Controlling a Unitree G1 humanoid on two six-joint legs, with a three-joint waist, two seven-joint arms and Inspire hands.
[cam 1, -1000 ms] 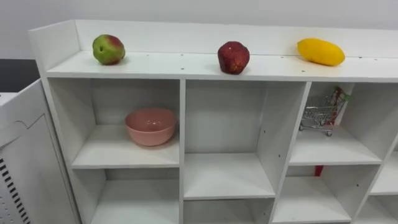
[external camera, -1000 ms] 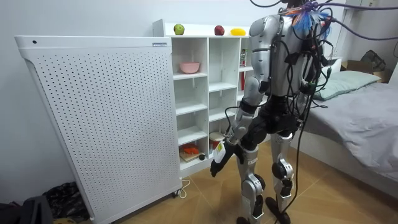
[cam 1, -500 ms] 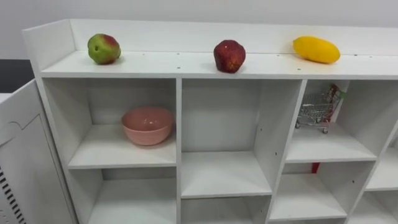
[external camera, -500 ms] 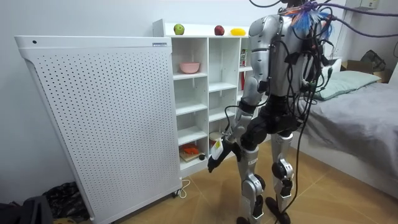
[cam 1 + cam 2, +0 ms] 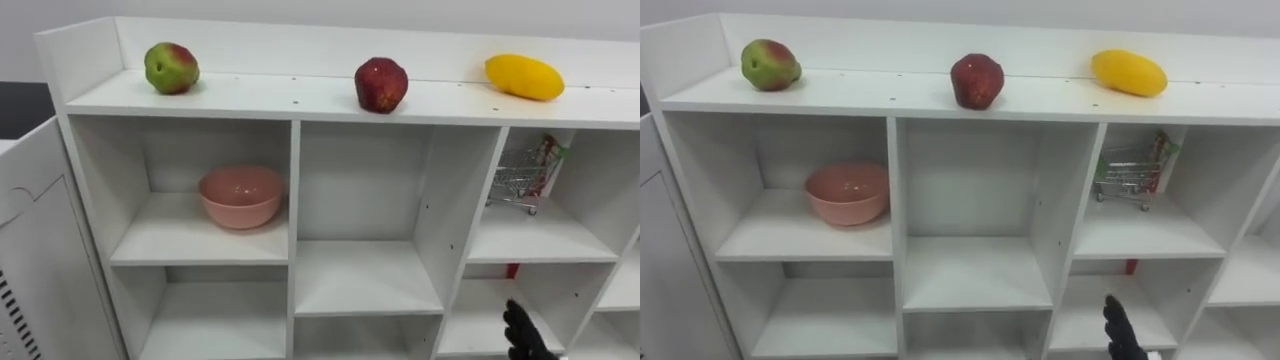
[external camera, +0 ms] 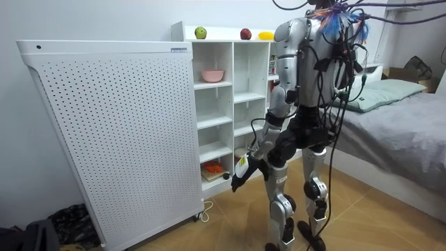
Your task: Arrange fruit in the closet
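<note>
Three fruits sat atop the white cubby shelf (image 5: 290, 100): green-red apple (image 5: 171, 68), dark red apple (image 5: 381, 84), oblong yellow mango (image 5: 524, 77) | dark right hand (image 5: 525, 335) low by the shelf's lower right, fingers loosely straight, empty | mango pretty much straight above it, lengthwise along the top, probably the easiest grab

Right hand (image 5: 522, 335) cut off below.

Atop the closet (image 5: 270, 97): apple (image 5: 171, 68) left, second apple (image 5: 381, 84) middle, mango (image 5: 524, 77) right; bowl (image 5: 240, 196) shelved below left
</note>
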